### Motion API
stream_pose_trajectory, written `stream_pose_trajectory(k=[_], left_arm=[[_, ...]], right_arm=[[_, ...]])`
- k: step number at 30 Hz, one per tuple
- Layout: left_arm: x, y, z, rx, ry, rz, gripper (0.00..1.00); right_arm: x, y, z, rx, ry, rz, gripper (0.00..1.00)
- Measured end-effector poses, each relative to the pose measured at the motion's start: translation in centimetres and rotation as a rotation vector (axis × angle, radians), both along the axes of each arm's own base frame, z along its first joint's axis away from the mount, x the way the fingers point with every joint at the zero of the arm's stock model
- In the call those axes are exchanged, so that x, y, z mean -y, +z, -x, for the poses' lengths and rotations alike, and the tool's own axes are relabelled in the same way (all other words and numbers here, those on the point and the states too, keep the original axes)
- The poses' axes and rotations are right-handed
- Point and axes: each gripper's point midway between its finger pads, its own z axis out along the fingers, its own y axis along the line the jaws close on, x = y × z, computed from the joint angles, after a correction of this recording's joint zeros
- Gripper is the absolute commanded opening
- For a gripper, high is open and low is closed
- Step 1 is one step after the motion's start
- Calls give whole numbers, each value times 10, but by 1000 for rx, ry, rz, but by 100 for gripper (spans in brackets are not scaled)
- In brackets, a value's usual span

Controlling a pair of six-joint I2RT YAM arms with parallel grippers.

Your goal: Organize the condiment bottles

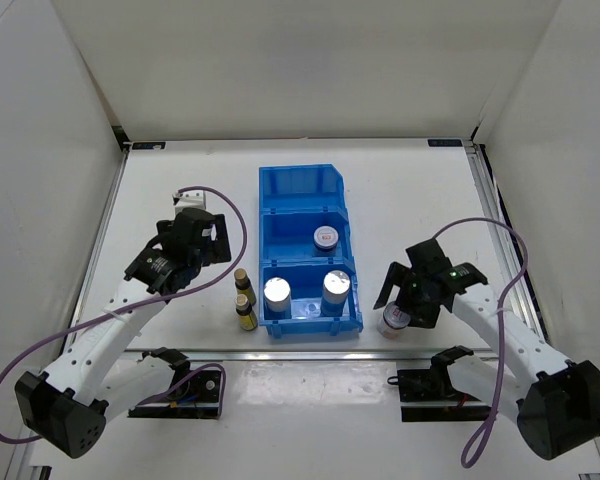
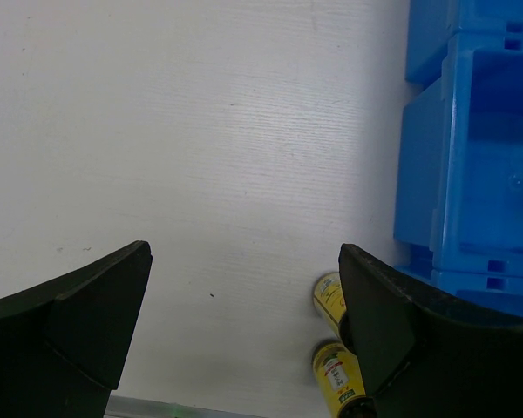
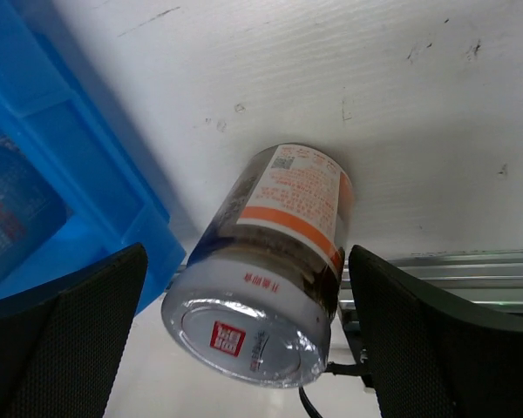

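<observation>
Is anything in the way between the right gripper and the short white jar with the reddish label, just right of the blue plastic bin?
Nothing visible. The right gripper is open and the short white jar sits directly between its fingers. The blue plastic bin is off to the side, not between them.

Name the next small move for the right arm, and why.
Probably close the right jaws on the white jar. It stands on the table between them, open with gaps either side, just right of the blue bin, whose middle compartment already holds the matching jar.
</observation>
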Motion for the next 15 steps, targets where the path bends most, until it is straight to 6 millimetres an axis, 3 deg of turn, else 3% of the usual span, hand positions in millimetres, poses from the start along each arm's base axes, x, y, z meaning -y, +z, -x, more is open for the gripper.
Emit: stream_pose_trajectory(k=[4, 8, 11, 15], left_arm=[[0, 0, 0, -2, -5, -3, 99], [0, 0, 0, -2, -7, -3, 99], [0, 0, 0, -3, -8, -3, 99], [0, 0, 0, -2, -8, -3, 99]], right_arm=[[-1, -9, 2, -17, -16, -8, 84], [-2, -11, 0, -12, -35, -16, 58], [-2, -9, -1, 1, -56, -22, 44], [4, -4, 3, 36, -82, -19, 34]])
